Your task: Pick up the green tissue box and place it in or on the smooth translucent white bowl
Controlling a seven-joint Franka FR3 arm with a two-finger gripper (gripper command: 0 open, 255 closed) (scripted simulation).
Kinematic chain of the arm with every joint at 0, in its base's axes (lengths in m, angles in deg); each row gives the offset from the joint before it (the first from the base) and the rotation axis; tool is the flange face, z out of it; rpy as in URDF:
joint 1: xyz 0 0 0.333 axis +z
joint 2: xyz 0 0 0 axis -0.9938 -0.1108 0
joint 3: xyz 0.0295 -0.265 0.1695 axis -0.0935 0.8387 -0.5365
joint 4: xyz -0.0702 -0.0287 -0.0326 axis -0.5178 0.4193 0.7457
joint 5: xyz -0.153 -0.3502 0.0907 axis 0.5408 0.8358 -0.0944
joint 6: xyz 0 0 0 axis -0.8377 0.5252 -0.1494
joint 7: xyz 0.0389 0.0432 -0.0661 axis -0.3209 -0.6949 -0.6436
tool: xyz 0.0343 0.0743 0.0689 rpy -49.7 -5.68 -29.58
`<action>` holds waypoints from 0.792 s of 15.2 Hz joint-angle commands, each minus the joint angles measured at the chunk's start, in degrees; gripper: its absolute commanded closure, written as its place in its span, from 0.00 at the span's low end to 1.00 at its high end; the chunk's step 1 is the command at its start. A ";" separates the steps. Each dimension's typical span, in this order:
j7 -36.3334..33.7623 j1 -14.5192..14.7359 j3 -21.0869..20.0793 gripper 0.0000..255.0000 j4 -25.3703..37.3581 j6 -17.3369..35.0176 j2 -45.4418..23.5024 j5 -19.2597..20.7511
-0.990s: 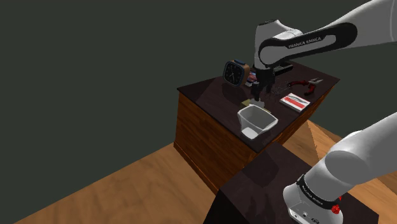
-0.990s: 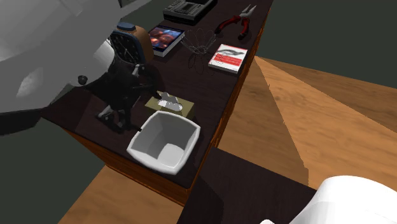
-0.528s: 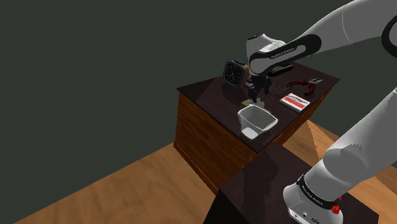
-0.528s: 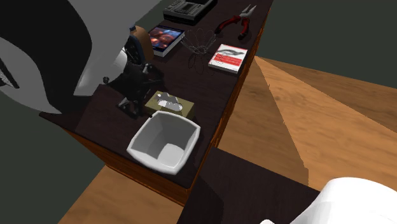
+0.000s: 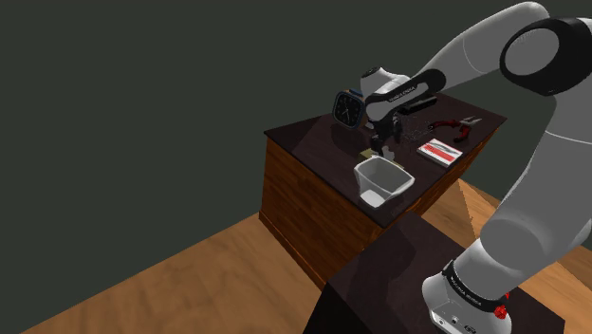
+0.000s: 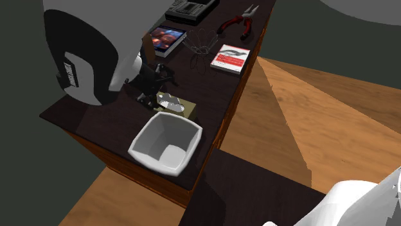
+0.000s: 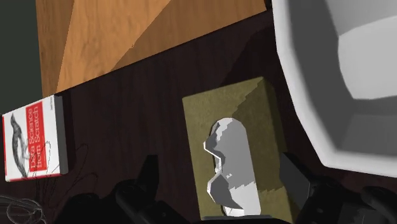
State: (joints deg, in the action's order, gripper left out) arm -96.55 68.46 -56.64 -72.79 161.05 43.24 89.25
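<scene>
Dark table [image 5: 305,142] on a wood floor [image 5: 190,275], dark wall [image 5: 142,95] behind; the arm reaches down, gripper [image 7: 219,164] spread wide astride the olive tissue box [image 7: 261,108].

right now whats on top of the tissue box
A crumpled white tissue sticks up from the top of the olive-green tissue box. The open gripper hangs above it, a finger on each side. Its end nearest the hand is covered.
</scene>
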 commanded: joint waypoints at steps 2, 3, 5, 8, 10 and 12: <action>-0.61 -0.52 0.58 0.00 -0.68 1.79 -1.15 0.96; -0.73 -0.70 0.74 0.00 -1.04 2.47 -1.42 1.20; -0.98 -1.07 1.05 0.00 -1.72 3.82 -1.98 1.68; -1.19 -1.36 1.31 0.00 -2.21 4.89 -2.46 2.07; -1.19 -1.36 1.31 0.00 -2.21 4.88 -2.46 2.07; -1.19 -1.36 1.31 0.00 -2.21 4.88 -2.46 2.07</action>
State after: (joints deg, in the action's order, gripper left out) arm -97.57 67.14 -55.36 -74.00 165.80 41.14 91.24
